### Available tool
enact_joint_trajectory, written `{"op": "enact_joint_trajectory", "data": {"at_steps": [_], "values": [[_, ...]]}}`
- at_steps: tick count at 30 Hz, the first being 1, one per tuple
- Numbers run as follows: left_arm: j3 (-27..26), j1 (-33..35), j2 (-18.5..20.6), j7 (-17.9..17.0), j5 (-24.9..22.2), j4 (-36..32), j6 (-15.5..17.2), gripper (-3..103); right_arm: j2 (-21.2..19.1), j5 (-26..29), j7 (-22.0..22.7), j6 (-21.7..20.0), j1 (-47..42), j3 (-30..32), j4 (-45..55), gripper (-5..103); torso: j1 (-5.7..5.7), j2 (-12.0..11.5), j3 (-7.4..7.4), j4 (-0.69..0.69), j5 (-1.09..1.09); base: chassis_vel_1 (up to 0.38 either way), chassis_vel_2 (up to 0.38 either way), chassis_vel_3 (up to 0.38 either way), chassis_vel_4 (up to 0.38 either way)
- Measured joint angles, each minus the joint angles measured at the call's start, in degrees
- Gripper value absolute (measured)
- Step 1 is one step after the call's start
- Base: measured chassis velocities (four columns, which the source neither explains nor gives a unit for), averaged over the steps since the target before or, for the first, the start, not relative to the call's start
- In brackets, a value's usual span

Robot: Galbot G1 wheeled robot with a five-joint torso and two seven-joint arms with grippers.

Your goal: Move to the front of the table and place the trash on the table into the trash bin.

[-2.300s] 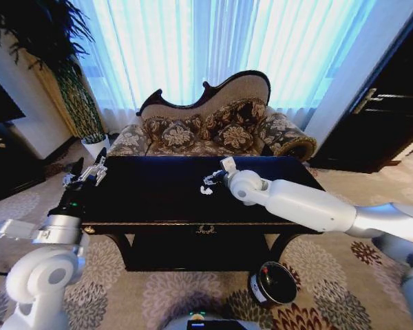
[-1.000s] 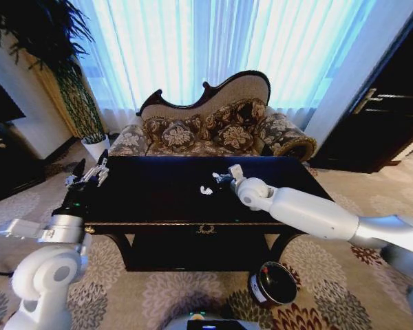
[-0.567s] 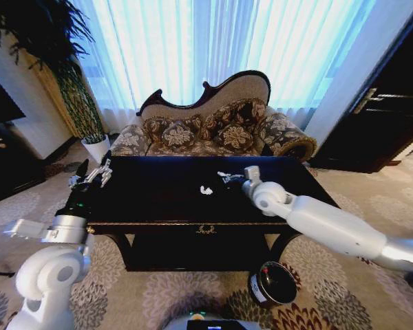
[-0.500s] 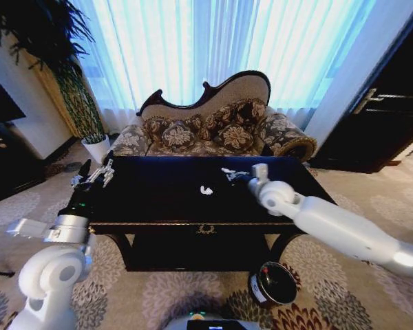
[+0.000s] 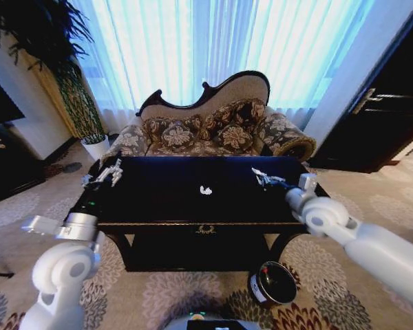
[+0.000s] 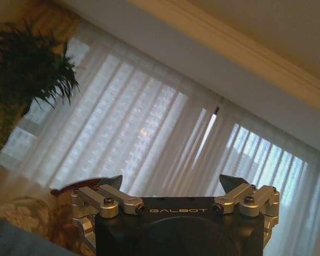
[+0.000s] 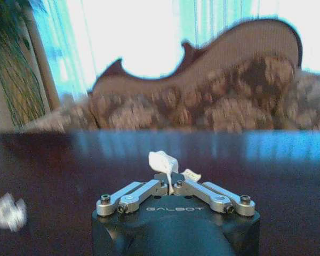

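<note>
Table (image 5: 158, 199): dark wood, high gloss, mirrors window light; gold trim on front rail. Wad (image 5: 206, 190): crumpled white paper, matt; second wad (image 7: 162, 160) same, pinched in right gripper (image 7: 170, 188). Gripper fingers (image 7: 130, 194): bare brushed metal, black screws; body matt black plastic. Arm shells: smooth white glossy plastic. Bin (image 5: 274, 283): dark, shiny. Sofa (image 5: 213, 127): patterned cloth, polished wood frame. Carpet (image 5: 158, 295): matt.

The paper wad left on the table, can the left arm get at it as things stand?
Probably yes: the paper wad lies alone mid-table, nothing between it and the open left gripper over the left end. The right gripper already holds another wad.
</note>
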Motion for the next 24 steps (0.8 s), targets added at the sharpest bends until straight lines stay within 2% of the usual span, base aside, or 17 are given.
{"op": "enact_joint_trajectory", "data": {"at_steps": [4,6,8,10,13,14,15,16,17,20,23,24], "values": [[-1.8,1.5,-1.1,-0.1,-0.1,-1.7,0.1,100,0.3,0.4,0.0,0.1,-1.0,2.6,2.7,1,0.00,0.0,0.00,0.04,-0.01,0.000,0.000,0.000,0.000],[-2.1,2.2,-2.1,-0.2,-0.2,-2.8,0.1,100,1.5,0.7,1.4,-1.1,-6.5,10.3,6.5,1,0.00,0.0,0.00,0.04,-0.01,0.000,0.000,0.000,0.000],[-2.1,2.2,-2.2,-0.2,-0.3,-2.9,0.1,100,1.8,0.7,1.5,-1.4,-8.4,12.8,7.3,1,0.00,0.0,0.00,0.03,-0.01,0.000,0.000,0.000,0.000],[-2.4,1.7,-2.6,-0.2,-0.6,-3.0,0.1,100,3.2,0.7,1.5,-2.1,-17.2,21.0,9.6,1,0.00,0.0,0.00,0.00,0.00,0.000,0.000,0.000,0.000],[-2.4,1.4,-2.6,-0.2,-0.8,-3.0,0.1,100,3.9,0.4,1.3,-2.2,-21.2,24.3,10.2,1,0.00,0.0,0.00,0.00,0.01,0.000,0.000,0.000,0.000],[-2.5,1.1,-2.6,-0.2,-1.0,-2.9,0.1,100,5.1,-0.3,0.9,-2.2,-27.4,29.2,10.8,1,0.00,0.0,0.00,-0.01,0.01,0.000,0.000,0.000,0.000],[-2.4,0.9,-2.6,-0.2,-1.1,-2.9,0.1,100,5.6,-0.6,0.5,-2.1,-29.7,31.3,11.1,1,0.00,0.0,0.00,0.00,0.02,0.000,0.000,0.000,0.000],[-2.3,0.7,-2.5,-0.2,-1.2,-2.6,0.0,100,7.2,-2.0,-1.1,-0.8,-37.0,37.5,11.6,1,0.00,0.0,0.00,0.01,-0.02,0.000,0.000,0.000,0.000],[-2.3,0.7,-2.5,-0.2,-1.2,-2.6,0.0,100,7.2,-2.0,-1.1,-0.8,-37.0,37.5,11.6,1,0.00,0.0,0.00,0.01,-0.02,0.000,0.000,0.000,0.000],[-2.2,0.8,-2.6,-0.2,-1.5,-2.5,-0.2,100,10.8,-4.5,-3.7,1.9,-49.4,44.8,12.3,1,0.00,0.0,-0.01,-0.02,0.00,0.000,0.000,0.000,0.000],[-2.5,0.8,-2.5,-0.2,-1.8,-2.4,-0.3,100,12.8,-5.6,-4.5,2.5,-53.1,47.4,13.0,1,0.00,0.0,-0.01,-0.01,0.00,0.000,0.000,0.000,0.000],[-3.2,0.8,-2.1,-0.2,-2.2,-2.3,-0.3,100,15.1,-8.4,-5.4,3.4,-55.3,49.0,14.1,1,0.00,0.0,-0.01,-0.01,0.01,0.000,0.000,0.000,0.000]]}}
